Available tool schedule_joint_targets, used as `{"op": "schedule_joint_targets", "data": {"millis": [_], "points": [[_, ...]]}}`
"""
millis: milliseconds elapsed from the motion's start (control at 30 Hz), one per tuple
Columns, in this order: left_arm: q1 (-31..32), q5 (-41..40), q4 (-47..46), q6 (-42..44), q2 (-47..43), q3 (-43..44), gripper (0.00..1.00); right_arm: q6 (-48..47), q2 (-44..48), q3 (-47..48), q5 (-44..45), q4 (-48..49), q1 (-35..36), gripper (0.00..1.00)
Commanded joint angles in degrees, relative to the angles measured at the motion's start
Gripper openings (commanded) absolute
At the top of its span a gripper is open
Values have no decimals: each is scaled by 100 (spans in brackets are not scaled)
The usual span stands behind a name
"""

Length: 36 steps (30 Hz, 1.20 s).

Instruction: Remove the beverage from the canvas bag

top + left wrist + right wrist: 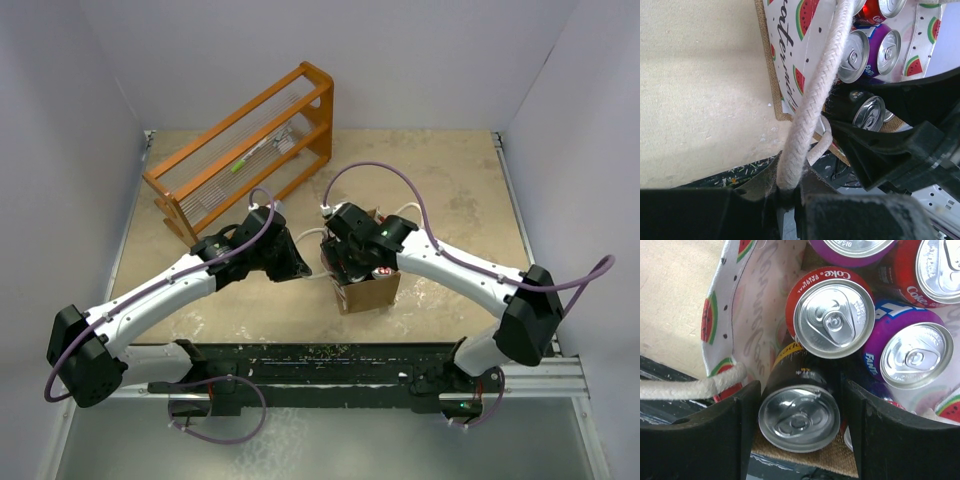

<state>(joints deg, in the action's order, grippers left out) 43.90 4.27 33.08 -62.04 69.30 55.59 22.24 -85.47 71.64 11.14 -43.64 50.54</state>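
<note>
In the canvas bag (368,293), right fingers (715,440) spread around a black can (799,415); left fingers (830,215) pinch its handle (810,100). An orange rack (250,140) stands at eleven o'clock.

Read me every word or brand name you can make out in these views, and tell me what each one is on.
"Coke": red aluminium can, near its rim.
"Fant", the rest hidden: purple aluminium can.
Large cursive lettering, only partly in view and not surely readable: tan canvas bag, on its white watermelon-print side.
Small print on the black aluminium can: too blurred to read.
</note>
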Motion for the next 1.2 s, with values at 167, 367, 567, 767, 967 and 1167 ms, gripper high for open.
{"op": "schedule_joint_targets", "data": {"millis": [167,367,567,767,967,1167], "points": [[4,50,-87,-11,-112,3,2,-77,-295,-290,170,-121,-27,67],[0,56,-84,-19,-103,-12,2,-78,-342,-331,205,-89,-27,66],[5,56,-67,-35,-122,-32,2,-123,-330,-329,336,-189,-27,66],[3,74,27,-58,-170,15,1,-140,-308,-369,342,-181,-27,69],[0,192,39,-26,-118,61,0,-3,-258,-341,446,-159,-27,56],[5,416,174,135,158,361,0,327,-88,-63,538,-198,-27,19]]}}
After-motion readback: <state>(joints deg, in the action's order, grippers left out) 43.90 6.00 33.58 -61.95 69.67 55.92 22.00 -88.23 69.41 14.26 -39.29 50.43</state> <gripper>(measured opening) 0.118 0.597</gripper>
